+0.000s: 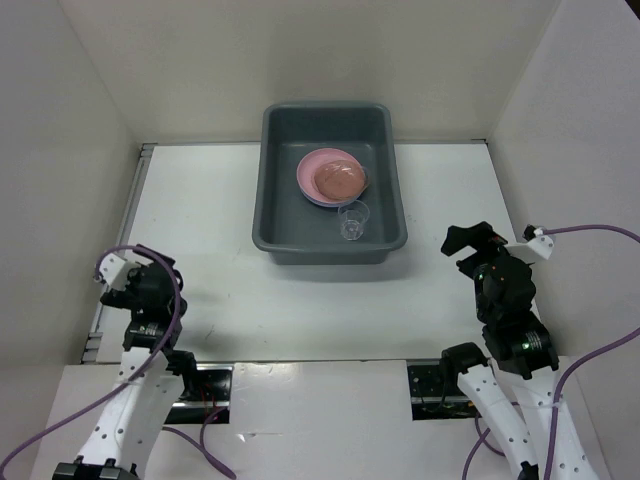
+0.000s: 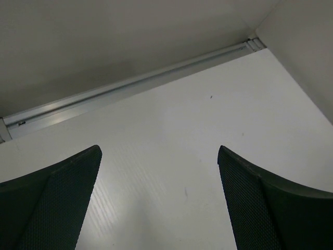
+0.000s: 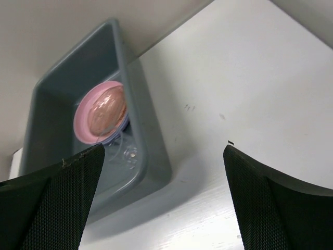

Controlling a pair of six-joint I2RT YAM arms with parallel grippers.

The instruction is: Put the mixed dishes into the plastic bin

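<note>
We see both arms folded back near their bases, left gripper [image 2: 159, 154] and right gripper [image 3: 164, 150] spread wide (both empty). The plastic bin [image 1: 272, 185] sits far-centre on the table, long axis pointing away from us, holding the pink plate [image 1: 311, 168] and clear cup [image 1: 353, 222].

You'll find nothing to read here: no lettering, label, brand or number shows on the plastic bin [image 1: 275, 200] or around it.
</note>
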